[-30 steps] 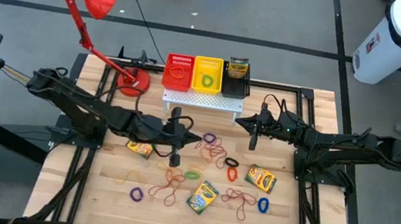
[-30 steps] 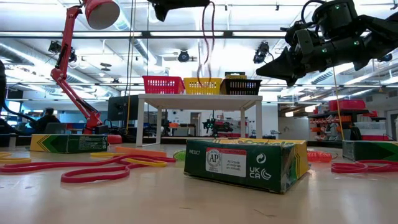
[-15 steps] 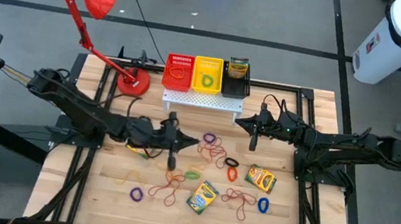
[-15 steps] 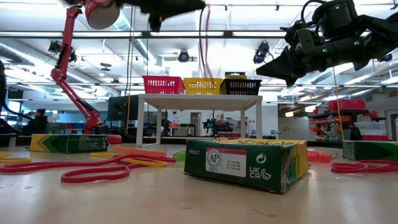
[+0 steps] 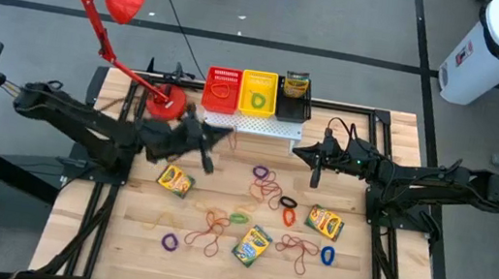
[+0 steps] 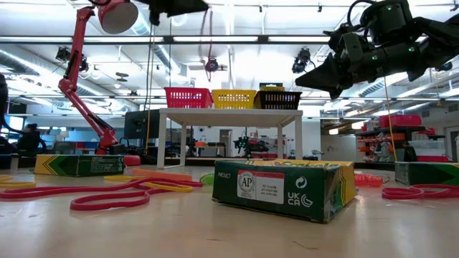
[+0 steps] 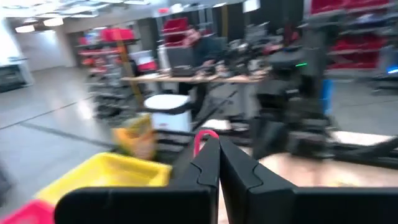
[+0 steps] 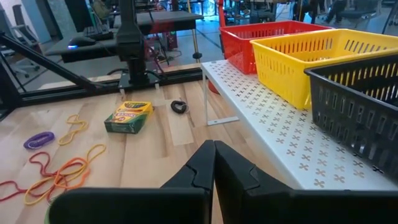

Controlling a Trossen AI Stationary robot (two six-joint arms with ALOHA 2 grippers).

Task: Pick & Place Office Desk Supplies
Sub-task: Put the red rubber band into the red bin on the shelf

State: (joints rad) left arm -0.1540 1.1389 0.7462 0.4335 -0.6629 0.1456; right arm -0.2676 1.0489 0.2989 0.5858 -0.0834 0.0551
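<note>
The left tool (image 5: 216,133) is seen raised beside the red basket (image 5: 221,89) on the white rack (image 5: 250,123), pinched on what appears to be a red rubber band (image 7: 204,137), though the view is blurred. The right tool (image 5: 314,175) is held closed and empty above the worktop (image 5: 117,248). Crayon boxes (image 5: 252,246) and loose bands (image 5: 267,191) are scattered on the wood

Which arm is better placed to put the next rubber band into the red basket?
Left. The left fingers are shut on a red rubber band, lifted off the table and close to the red basket. The right fingers are shut on nothing, hovering beside the white rack.
</note>
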